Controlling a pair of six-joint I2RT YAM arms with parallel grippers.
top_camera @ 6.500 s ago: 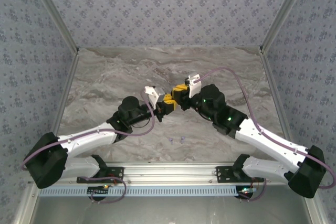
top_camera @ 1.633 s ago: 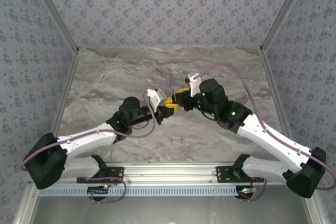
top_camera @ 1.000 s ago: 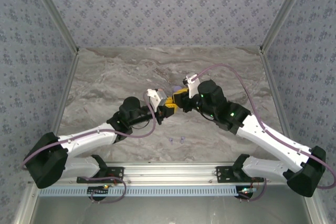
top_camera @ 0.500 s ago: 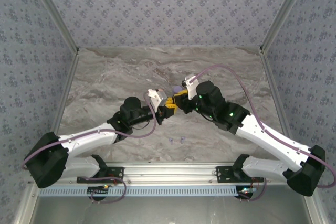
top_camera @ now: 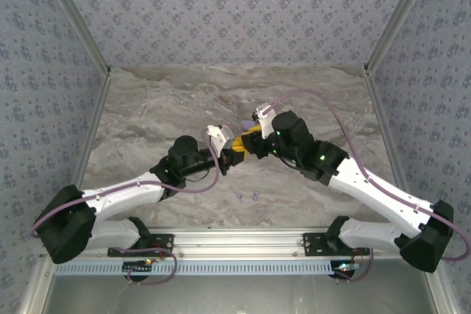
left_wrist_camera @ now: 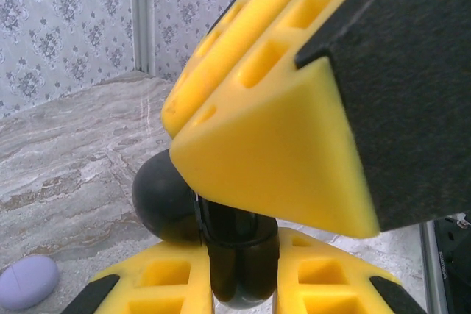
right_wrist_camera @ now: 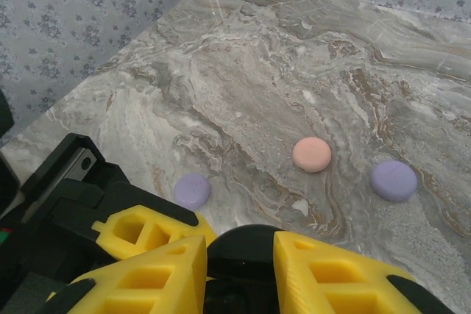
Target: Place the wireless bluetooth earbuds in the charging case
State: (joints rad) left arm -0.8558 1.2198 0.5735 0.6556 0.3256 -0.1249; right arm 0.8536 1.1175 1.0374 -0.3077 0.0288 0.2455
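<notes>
My left gripper [top_camera: 235, 154] [left_wrist_camera: 239, 279] is shut on a black charging case [left_wrist_camera: 239, 255], gripped by its body, with the round lid [left_wrist_camera: 163, 198] swung open to the left. My right gripper [top_camera: 251, 145] [right_wrist_camera: 239, 246] hangs directly over the case, its yellow fingers [left_wrist_camera: 272, 130] tipped down at the opening. Its jaws are slightly apart, and the black case [right_wrist_camera: 254, 244] shows in the gap. No earbud is visible in or at the case. Two tiny lavender earbuds [top_camera: 240, 197] [top_camera: 255, 196] lie on the marble near the front edge.
Closed round cases lie on the marble past the grippers: a lavender one [right_wrist_camera: 192, 190] [left_wrist_camera: 29, 282], a pink one [right_wrist_camera: 312, 154] and another lavender one [right_wrist_camera: 394, 180]. Patterned walls [top_camera: 235, 12] enclose the table on three sides.
Over the last second the right arm has edged left, closer over the case in the left gripper. Its jaws have parted a little. The left arm has held still.
</notes>
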